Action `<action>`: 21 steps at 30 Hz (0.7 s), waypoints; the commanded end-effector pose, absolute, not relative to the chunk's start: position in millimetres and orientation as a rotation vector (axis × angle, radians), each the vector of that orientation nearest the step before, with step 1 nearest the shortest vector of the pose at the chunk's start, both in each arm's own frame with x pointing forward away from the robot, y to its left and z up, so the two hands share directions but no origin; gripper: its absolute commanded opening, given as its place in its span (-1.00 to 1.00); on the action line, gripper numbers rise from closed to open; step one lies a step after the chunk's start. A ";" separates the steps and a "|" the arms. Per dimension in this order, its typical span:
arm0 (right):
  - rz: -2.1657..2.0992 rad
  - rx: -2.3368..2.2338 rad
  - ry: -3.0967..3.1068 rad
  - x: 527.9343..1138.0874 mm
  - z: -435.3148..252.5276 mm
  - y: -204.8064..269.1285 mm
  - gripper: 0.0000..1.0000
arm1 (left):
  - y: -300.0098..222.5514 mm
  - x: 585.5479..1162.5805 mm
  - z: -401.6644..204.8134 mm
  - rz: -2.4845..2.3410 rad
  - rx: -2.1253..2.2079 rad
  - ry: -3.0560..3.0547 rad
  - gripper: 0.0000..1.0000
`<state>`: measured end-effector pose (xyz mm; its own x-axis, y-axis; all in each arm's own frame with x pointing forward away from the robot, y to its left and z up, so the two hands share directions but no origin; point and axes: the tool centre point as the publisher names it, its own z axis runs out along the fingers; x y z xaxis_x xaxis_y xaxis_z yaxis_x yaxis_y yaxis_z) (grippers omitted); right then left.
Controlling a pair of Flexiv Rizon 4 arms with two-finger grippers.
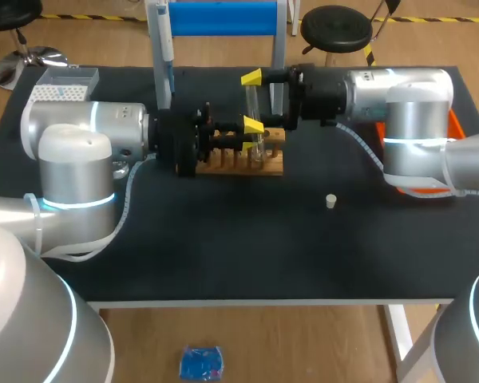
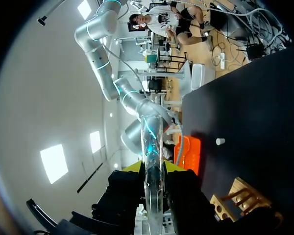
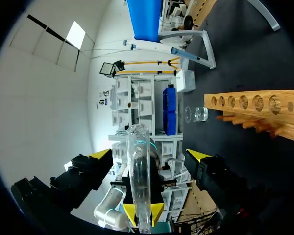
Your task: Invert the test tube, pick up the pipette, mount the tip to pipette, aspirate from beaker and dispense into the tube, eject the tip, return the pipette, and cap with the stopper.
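The left gripper (image 2: 153,182) is clamped on the test tube (image 2: 152,147) from both sides, above the wooden rack (image 1: 269,166) at mid-table, toward the far side. The right gripper (image 3: 149,155) faces it from the right, fingers spread wide — the tube sits between them, touching neither. The tube is slim clear glass with a flared lip. A small white stopper (image 1: 330,201) lies nearer and to the right — well apart from the rack.
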<state>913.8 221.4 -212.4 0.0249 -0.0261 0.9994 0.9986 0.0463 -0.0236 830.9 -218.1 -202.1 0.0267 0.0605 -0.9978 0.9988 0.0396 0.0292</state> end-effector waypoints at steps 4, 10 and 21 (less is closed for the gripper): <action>-1.412 -1.128 -1.380 916.3 -210.8 205.9 1.00 | -217.9 831.7 -202.1 -1.130 1.239 1.250 -1.00; -1.712 -0.979 -1.634 919.0 -215.7 165.8 1.00 | -217.9 831.7 -202.1 -1.130 1.239 1.250 -1.00; -2.024 -0.865 -2.069 925.7 -220.3 130.4 1.00 | -217.9 831.7 -202.1 -1.130 1.239 1.250 -1.00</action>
<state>932.3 130.1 -224.1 -0.5332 0.0907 0.8411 0.8409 -0.0521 0.5387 830.9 -218.2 -202.0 0.0267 0.0607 -0.9978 0.9988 0.0393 0.0291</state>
